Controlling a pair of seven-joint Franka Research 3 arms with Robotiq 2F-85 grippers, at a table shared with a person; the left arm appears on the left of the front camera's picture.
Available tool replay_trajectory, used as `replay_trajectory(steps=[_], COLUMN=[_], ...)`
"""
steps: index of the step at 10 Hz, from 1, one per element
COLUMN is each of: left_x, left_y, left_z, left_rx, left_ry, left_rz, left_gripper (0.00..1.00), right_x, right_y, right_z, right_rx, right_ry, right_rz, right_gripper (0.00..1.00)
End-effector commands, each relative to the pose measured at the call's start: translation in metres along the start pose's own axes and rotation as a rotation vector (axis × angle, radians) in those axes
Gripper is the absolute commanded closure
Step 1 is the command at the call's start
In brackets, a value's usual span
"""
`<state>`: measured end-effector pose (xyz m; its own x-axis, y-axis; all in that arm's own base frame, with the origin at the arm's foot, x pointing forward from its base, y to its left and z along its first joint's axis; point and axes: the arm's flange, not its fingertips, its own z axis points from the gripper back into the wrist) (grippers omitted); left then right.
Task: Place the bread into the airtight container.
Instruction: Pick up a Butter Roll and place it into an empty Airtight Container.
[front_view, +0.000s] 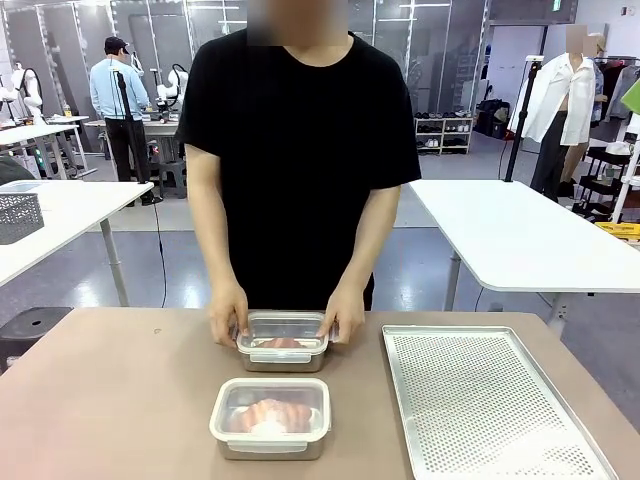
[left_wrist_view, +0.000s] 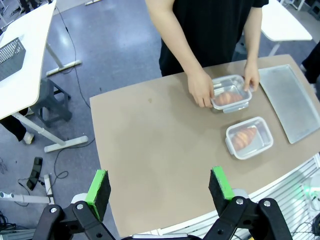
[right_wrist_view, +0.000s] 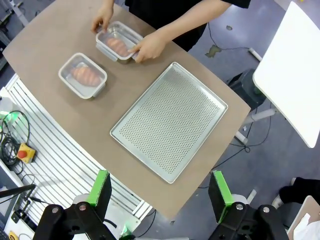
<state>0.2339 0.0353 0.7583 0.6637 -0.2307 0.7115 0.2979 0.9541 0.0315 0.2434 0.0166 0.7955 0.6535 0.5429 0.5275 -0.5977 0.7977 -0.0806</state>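
Bread (front_view: 270, 414) lengthwise across near container (front_view: 225, 440)

Even, bright indoor light falls from overhead, leaving only faint, soft shadows under the two clear lidded containers (front_view: 270, 417) on the matte brown worktop (front_view: 120, 400). The perforated silver metal tray (front_view: 485, 405) shows a pale sheen along its near end. The front view is sharp. Both wrist views bend straight edges near the borders, the usual wide-angle curve, yet stay in focus.
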Motion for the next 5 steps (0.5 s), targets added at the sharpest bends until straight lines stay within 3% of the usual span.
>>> replay_trajectory(steps=[1,5], left_x=[0.0001,0.0001], left_y=[-0.0019,-0.0019], left_z=[0.0003,0.0003], left_rx=[0.010,0.010], left_ry=[0.002,0.002], left_rz=[-0.001,-0.001], left_gripper=[0.00,0.00], right_x=[-0.0021,-0.0021], right_y=[-0.0010,-0.0010], right_z=[-0.0006,-0.0006], right_rx=[-0.008,-0.008], right_ry=[0.003,0.003], right_rz=[-0.008,-0.008], right_gripper=[0.02,0.02])
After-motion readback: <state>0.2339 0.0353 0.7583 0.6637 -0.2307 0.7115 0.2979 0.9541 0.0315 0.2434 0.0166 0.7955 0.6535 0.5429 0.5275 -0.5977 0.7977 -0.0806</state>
